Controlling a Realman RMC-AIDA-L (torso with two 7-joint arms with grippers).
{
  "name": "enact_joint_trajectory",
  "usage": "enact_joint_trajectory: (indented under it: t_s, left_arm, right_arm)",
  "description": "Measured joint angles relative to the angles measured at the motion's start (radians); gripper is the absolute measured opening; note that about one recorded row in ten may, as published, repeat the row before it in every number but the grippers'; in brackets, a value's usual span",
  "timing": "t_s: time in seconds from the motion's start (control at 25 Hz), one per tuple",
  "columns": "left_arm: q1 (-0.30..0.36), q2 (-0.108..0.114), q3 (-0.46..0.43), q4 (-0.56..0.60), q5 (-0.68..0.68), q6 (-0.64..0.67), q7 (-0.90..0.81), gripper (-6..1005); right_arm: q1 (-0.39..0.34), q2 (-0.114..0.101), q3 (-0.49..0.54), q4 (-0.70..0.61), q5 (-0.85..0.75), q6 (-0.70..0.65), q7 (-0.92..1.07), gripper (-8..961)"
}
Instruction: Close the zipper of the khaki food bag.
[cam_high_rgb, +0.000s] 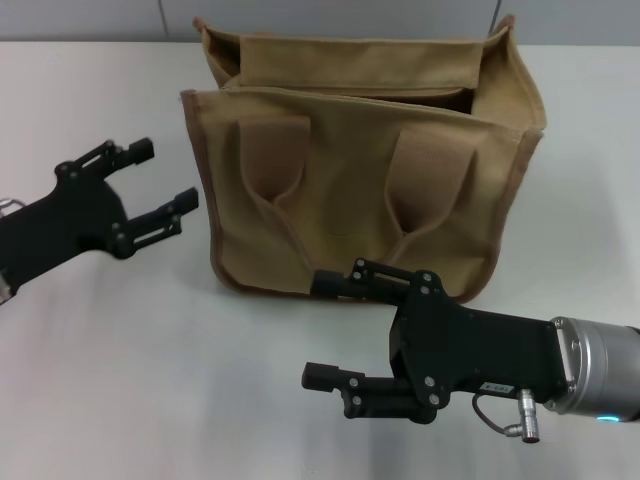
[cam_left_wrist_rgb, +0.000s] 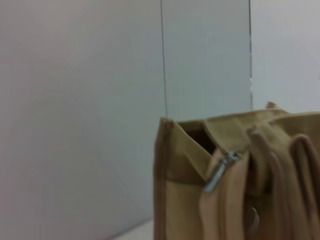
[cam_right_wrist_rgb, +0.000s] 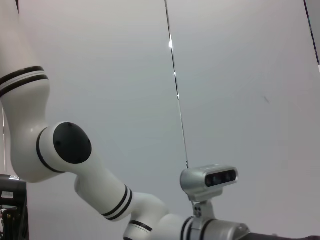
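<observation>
You face a white table (cam_high_rgb: 120, 380) that fills the head view, with a pale grey panelled wall (cam_high_rgb: 100, 20) behind it; the right wrist view shows only that wall and a white, black-banded arm (cam_right_wrist_rgb: 75, 165). On the table's far middle stands the khaki food bag (cam_high_rgb: 365, 200), upright, its mouth gaping so that you see a dark interior between the near and far panels, with no contents discernible; two wide handle straps (cam_high_rgb: 272, 160) hang flat against its near face. The right gripper (cam_high_rgb: 345, 335) lies low before the bag's bottom edge, fingers spread apart and holding nothing. The left gripper (cam_high_rgb: 160, 185) hovers just beside the bag's left end, fingers likewise parted and empty. In the left wrist view, the zipper (cam_left_wrist_rgb: 220, 172) shows its silver pull at the bag's end.
</observation>
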Motion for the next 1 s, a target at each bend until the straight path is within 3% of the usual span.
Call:
enact_joint_trajectory:
  t_s: [0.12,0.56,0.88,1.0]
  left_arm:
    - [-0.033,-0.003,0.0,-0.076,-0.08,-0.064,0.103,811]
    - [-0.079,-0.004,0.0,-0.142,-0.152,-0.164,0.153,810]
    - [-0.082,-0.005,0.003,-0.186,-0.247,-0.139,0.158,811]
    - [-0.089,-0.005,0.002,-0.197,-0.247,-0.136,0.158,751]
  right_arm:
    - [-0.006,0.0,0.0,0.003,0.0,-0.001,0.0,766]
    - [-0.01,0.0,0.0,0.015,0.0,-0.003,-0.001,765]
    - [-0.014,0.0,0.012,0.018,-0.002,0.002,-0.002,765]
    - [-0.014,0.0,0.012,0.019,-0.002,0.003,-0.002,765]
